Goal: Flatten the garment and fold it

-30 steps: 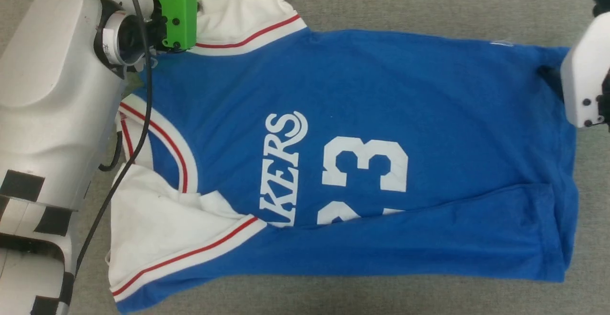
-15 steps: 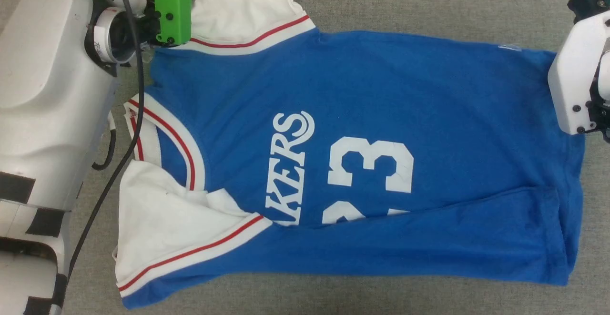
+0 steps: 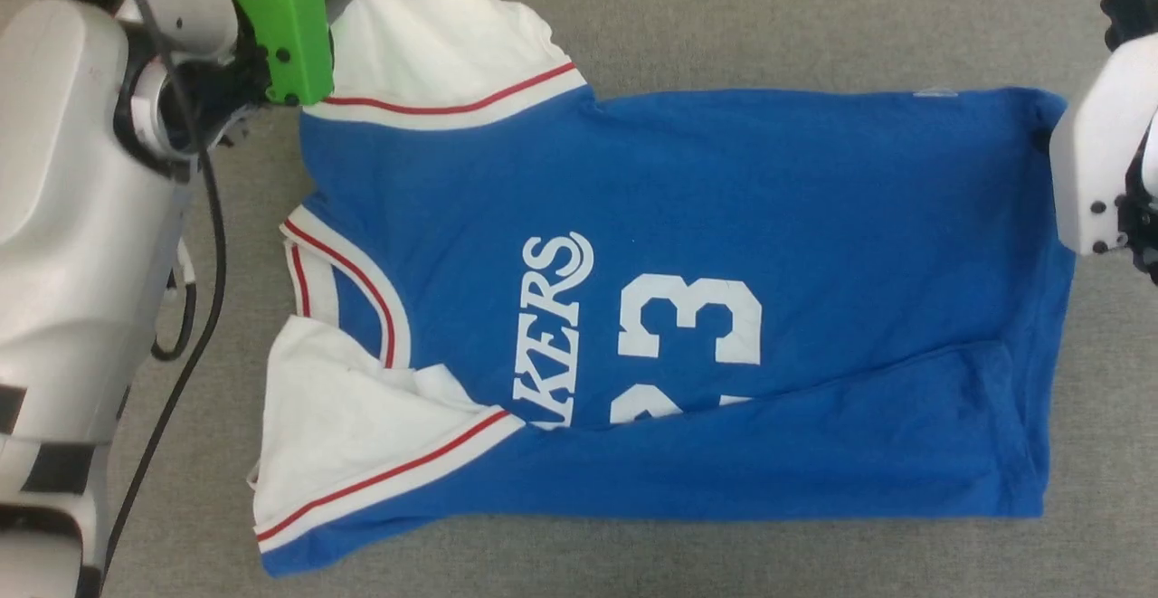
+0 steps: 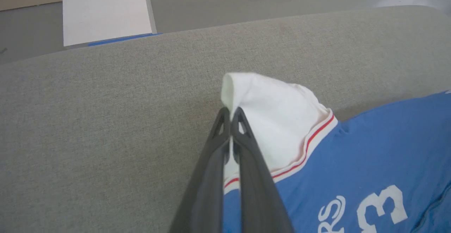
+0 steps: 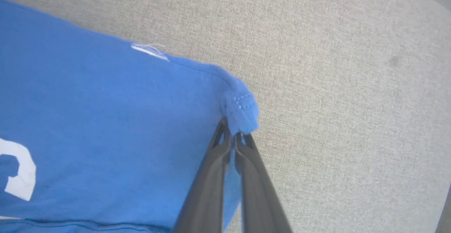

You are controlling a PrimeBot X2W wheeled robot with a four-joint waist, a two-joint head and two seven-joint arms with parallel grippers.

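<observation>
Lettering (image 3: 552,327) on the garment (image 3: 769,182) is partly hidden under a fold (image 3: 814,444); left gripper (image 4: 230,111) pinches its sleeve (image 4: 278,113), right gripper (image 5: 233,132) its hem corner (image 5: 241,109).

The garment (image 3: 724,173) lies on the table (image 3: 769,19), between left hand (image 4: 230,111) and right hand (image 5: 232,131).

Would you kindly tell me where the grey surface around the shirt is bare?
Bare grey surface runs beyond the shirt's far edge, between the white sleeve and the right gripper, and along its near edge. Crowded: the collar side, with the left arm and cable.
</observation>
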